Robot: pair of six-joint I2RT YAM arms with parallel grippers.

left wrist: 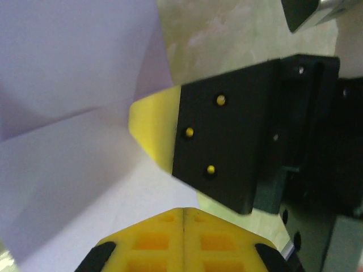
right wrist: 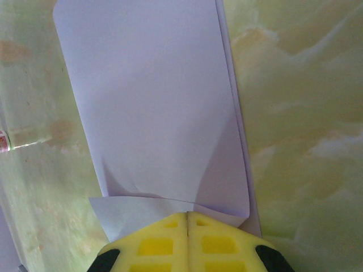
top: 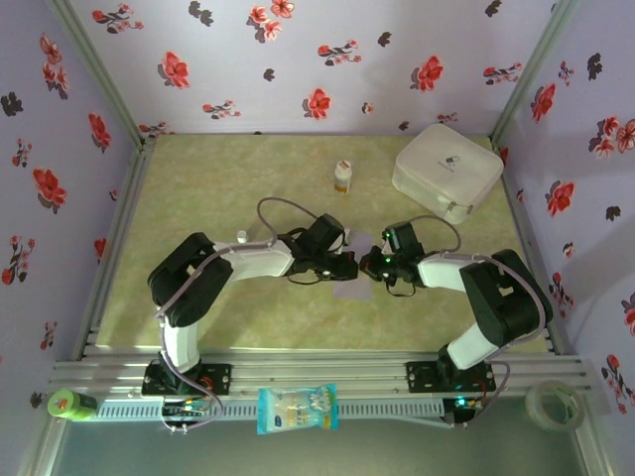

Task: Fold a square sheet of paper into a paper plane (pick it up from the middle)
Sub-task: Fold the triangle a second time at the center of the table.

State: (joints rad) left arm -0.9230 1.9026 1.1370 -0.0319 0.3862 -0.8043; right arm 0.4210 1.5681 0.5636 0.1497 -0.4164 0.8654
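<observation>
The square sheet of paper [top: 349, 290] is pale lavender and lies folded over on the tabletop at the centre. My left gripper [top: 349, 266] and right gripper [top: 373, 266] meet tip to tip just above it. In the left wrist view the left gripper [left wrist: 184, 211] is shut, its yellow pads over creased paper [left wrist: 68, 170], and the right gripper's yellow tip [left wrist: 152, 133] rests on the sheet. In the right wrist view the right gripper [right wrist: 187, 215] is shut at the near end of the folded sheet [right wrist: 153, 102], where a corner flap [right wrist: 130, 212] is turned over. The paper plane is not yet finished.
A white rounded case [top: 446, 171] stands at the back right and a small white bottle [top: 342, 177] at the back centre. On the front rail lie a blue-white snack packet [top: 297, 408], a tape roll [top: 554, 405] and a green object [top: 69, 405]. Floral walls enclose the table.
</observation>
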